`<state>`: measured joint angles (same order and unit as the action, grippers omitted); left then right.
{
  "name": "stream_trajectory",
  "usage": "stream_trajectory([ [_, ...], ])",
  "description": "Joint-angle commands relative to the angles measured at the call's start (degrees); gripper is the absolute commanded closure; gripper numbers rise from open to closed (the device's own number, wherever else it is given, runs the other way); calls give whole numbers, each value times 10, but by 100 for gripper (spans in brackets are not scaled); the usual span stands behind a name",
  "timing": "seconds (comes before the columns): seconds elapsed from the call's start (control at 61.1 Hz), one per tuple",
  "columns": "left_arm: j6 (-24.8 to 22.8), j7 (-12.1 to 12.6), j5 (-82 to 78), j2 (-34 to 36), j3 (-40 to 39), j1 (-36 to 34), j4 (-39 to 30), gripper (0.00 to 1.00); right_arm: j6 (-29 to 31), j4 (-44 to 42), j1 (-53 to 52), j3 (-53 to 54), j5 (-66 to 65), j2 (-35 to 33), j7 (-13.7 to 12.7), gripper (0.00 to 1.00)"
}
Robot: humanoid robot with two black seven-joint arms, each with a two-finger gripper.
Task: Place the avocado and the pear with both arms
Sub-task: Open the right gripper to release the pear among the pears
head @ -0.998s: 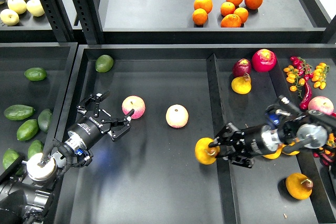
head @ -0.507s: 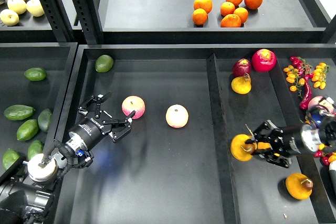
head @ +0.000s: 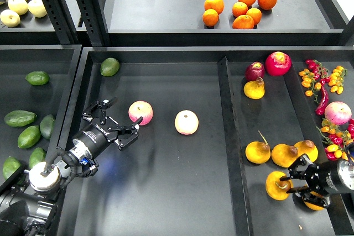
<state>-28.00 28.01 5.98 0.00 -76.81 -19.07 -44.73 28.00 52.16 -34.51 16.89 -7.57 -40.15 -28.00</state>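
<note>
A pear [head: 258,152], yellow-orange with a thin stem, lies in the right tray [head: 238,136] next to two more pears [head: 285,156]. My right gripper [head: 284,184] is low at the right, its fingers against the right side of the pear [head: 274,185] it carried; whether they grip it does not show. The avocado [head: 20,118], dark green and elongated, lies in the left bin among lighter green fruit. My left gripper [head: 123,115] is open and empty in the middle tray, just left of a pink-yellow apple [head: 140,113].
A second apple [head: 186,122] and a green fruit [head: 109,66] lie in the middle tray. The right tray holds pears and red fruit [head: 277,63], the next bin to the right chillies and small tomatoes [head: 321,81]. Oranges [head: 243,9] and pale apples [head: 19,5] sit on the back shelf.
My right gripper carried the pear right across the divider into the right tray and on to the lower right, beside other pears. The left arm has not moved.
</note>
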Motion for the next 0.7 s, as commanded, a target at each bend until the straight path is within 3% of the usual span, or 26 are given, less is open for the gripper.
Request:
stream_trajectory([
  [0.0, 0, 0, 0, 0, 0, 0, 0, 1, 0, -14, 9, 1, -2, 12, 0, 92],
  [0.376, 0, 0, 0, 0, 0, 0, 0, 1, 0, -47, 33, 9, -5, 43, 0, 78],
  [0.687, 0, 0, 0, 0, 0, 0, 0, 1, 0, -50, 32, 22, -6, 42, 0, 37],
])
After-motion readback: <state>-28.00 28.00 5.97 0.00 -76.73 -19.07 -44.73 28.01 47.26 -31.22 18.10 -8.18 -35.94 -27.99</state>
